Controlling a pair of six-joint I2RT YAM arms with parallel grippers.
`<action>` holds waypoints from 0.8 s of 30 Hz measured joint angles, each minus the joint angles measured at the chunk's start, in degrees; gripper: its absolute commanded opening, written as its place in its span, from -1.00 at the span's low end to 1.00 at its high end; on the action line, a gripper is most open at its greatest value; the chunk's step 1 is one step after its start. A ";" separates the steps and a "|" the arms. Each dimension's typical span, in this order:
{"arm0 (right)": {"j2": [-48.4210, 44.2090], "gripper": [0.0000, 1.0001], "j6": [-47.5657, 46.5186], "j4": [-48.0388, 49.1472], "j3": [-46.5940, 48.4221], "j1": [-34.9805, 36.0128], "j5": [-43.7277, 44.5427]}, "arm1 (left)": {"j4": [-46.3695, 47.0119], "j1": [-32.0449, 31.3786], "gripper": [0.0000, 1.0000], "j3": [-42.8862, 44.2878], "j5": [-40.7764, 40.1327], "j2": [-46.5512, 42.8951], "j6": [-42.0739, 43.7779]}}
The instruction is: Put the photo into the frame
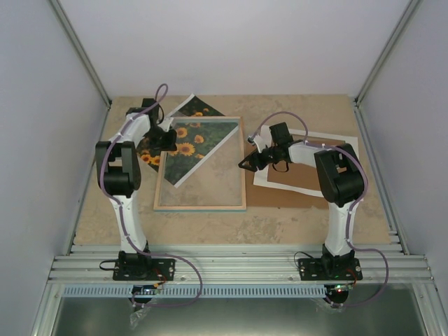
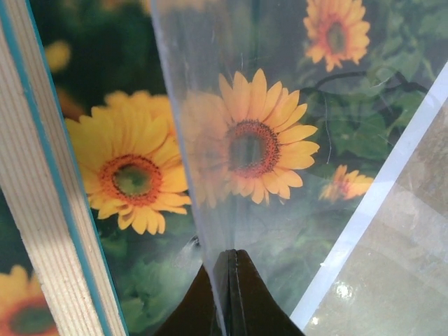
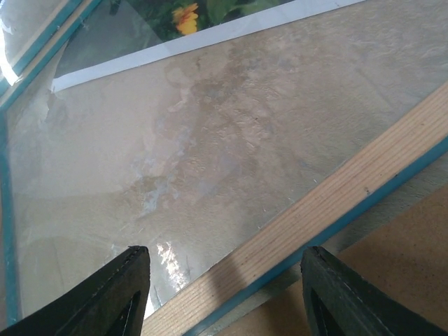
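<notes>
Left gripper [image 2: 229, 262] is clamped shut right at the edge of a clear pane [image 2: 294, 231]; whether it pinches it, we can't tell. Right gripper [image 3: 225, 253] stands open, straddling the right rail of the frame [image 1: 199, 207]. We see the photo [image 1: 185, 148] lying askew across the frame's far-left corner, one end poking out beyond it.

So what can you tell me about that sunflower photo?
The photo is a rectangular print of yellow-orange sunflowers on dark green leaves, with a thin white border. It lies flat and skewed under the frame, whose wooden rails cross over it, so two corners poke out at the far left. Part shows hazily through the clear pane. The shut left claw hangs right over it; contact unclear.
</notes>
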 measured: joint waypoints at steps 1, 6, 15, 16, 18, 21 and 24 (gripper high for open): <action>0.00 0.20 0.00 -0.04 0.00 0.00 0.00 | 0.04 -0.11 -0.97 -0.02 0.00 0.02 0.00; 0.00 0.20 0.00 -0.09 0.00 -0.02 0.11 | 0.57 -0.87 -0.58 -0.02 -0.68 0.02 0.00; 0.00 0.21 -0.02 -0.15 0.00 -0.07 0.24 | 1.11 -2.08 0.18 -0.46 -6.82 0.02 -0.22; 0.00 0.21 -0.02 -0.15 0.00 -0.07 0.24 | 1.33 -2.47 0.26 -0.76 -7.80 0.00 -0.24; 0.00 0.21 -0.02 -0.17 0.00 -0.07 0.26 | 1.75 -3.32 0.54 -1.40 -9.66 -0.11 0.00; -0.07 0.20 -0.02 -0.17 0.00 -0.07 0.31 | 2.12 -4.81 0.88 -2.64 -12.57 -0.83 -0.17; -0.15 0.21 -0.04 -0.13 0.00 -0.07 0.48 | 2.27 -6.10 0.98 -3.52 -15.08 -2.05 -0.02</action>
